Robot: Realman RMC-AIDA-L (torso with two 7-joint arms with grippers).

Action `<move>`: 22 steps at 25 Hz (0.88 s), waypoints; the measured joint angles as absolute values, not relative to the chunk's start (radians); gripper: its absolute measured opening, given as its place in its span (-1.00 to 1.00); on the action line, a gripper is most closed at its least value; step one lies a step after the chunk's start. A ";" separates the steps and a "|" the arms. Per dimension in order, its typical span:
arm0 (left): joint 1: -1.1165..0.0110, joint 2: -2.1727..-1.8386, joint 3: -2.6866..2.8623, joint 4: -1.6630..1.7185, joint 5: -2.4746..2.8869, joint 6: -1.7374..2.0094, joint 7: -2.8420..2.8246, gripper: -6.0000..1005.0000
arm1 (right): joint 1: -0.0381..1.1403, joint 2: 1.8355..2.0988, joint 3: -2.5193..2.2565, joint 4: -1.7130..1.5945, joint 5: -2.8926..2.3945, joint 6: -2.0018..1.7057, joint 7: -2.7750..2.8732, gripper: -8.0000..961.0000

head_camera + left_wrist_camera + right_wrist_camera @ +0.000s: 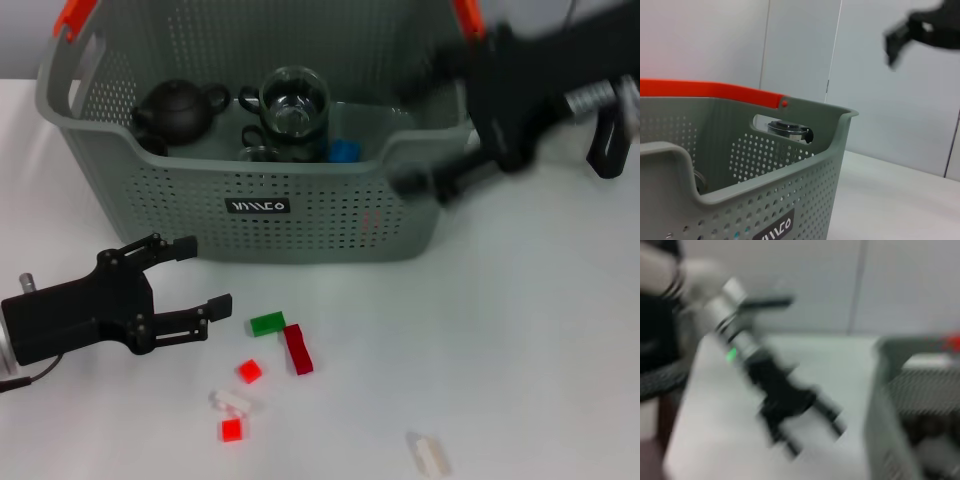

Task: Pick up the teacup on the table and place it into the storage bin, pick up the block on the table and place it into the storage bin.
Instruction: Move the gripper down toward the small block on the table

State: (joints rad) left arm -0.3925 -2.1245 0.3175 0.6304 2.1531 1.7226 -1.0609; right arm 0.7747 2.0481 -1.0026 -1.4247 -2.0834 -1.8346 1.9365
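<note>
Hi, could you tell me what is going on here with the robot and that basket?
The robot is tidying things from the table into the grey-green basket. A dark teapot, a glass cup and a blue piece already sit inside. The left hand hovers open over the table in front of the basket, near the green block, dark red block and other small blocks. The right hand is at the basket's right rim, holding nothing visible.
</note>
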 joint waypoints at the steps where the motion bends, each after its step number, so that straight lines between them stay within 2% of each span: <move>1: -0.392 -2.125 0.318 0.630 2.153 1.723 -1.061 0.80 | 0.769 2.050 -1.009 -1.439 -2.112 -1.888 1.939 0.96; 10: -0.390 -2.125 0.318 0.627 2.153 1.723 -1.060 0.80 | 0.703 2.099 -1.228 -1.459 -2.371 -1.962 1.981 0.96; 22: -0.392 -2.127 0.318 0.619 2.149 1.708 -1.066 0.80 | 0.734 2.102 -1.551 -1.347 -2.399 -1.852 2.031 0.89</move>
